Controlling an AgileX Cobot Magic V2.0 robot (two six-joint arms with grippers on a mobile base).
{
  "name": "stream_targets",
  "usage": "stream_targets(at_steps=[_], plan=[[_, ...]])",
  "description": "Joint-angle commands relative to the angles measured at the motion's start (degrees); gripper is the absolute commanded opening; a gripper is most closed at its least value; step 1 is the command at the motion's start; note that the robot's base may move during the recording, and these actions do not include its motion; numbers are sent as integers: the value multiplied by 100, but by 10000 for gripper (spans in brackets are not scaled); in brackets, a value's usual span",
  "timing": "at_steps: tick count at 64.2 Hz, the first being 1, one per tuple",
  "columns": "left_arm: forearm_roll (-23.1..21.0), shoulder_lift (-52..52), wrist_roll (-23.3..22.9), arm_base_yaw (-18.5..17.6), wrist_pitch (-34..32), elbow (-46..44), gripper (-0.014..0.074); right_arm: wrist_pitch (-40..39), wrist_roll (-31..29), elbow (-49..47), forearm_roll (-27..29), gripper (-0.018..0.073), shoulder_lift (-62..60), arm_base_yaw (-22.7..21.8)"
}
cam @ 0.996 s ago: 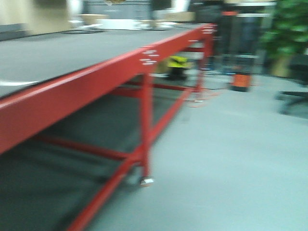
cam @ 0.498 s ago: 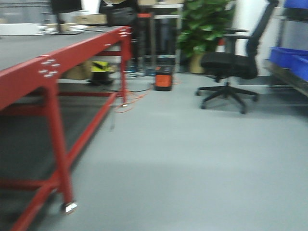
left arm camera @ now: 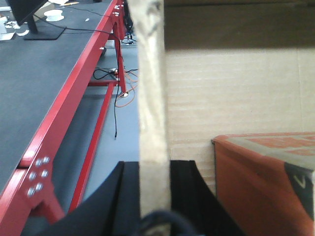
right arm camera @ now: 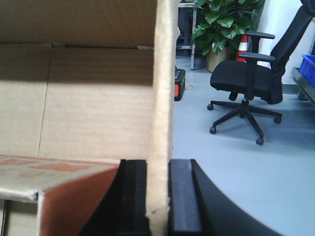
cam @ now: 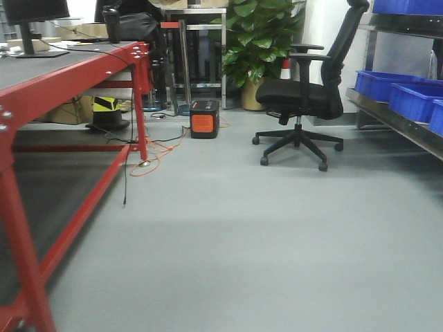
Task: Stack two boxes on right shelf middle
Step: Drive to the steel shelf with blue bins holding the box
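Observation:
A large brown corrugated cardboard box, open at the top, is carried between my two grippers. My left gripper [left arm camera: 155, 167] is shut on its left side wall [left arm camera: 150, 73]. My right gripper [right arm camera: 158, 164] is shut on its right side wall [right arm camera: 165, 73]. Inside the box lies a carton with orange-red sides and red print [left arm camera: 266, 182], which also shows in the right wrist view [right arm camera: 74, 196]. The flatter brown box is out of view. A metal shelf board [cam: 387, 117] runs along the right edge of the front view. Neither gripper shows in the front view.
A red-framed platform with a dark mat [cam: 69, 76] stands on the left, with a monitor on it. A black office chair [cam: 301, 97], an orange device [cam: 205, 119] and a potted plant [cam: 259, 34] are ahead. Blue bins [cam: 398, 86] sit on the right shelf. Orange cable [cam: 149, 155] lies on the floor.
The front view has swung to the right: the red platform slid to the left edge, and the chair, plant and blue bins came into fuller view. The picture is now sharp.

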Motion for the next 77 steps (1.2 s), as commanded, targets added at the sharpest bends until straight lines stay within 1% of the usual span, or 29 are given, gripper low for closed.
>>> stream_targets(at_steps=[1,77], plan=[[352,-63,-28,31,-29,-54,-111,-389,3,-73,-153,-162,-110,-49],[351,-63,-28,31,-41,-54,-111,-389,3,-73,-153,-162,-110,-49]])
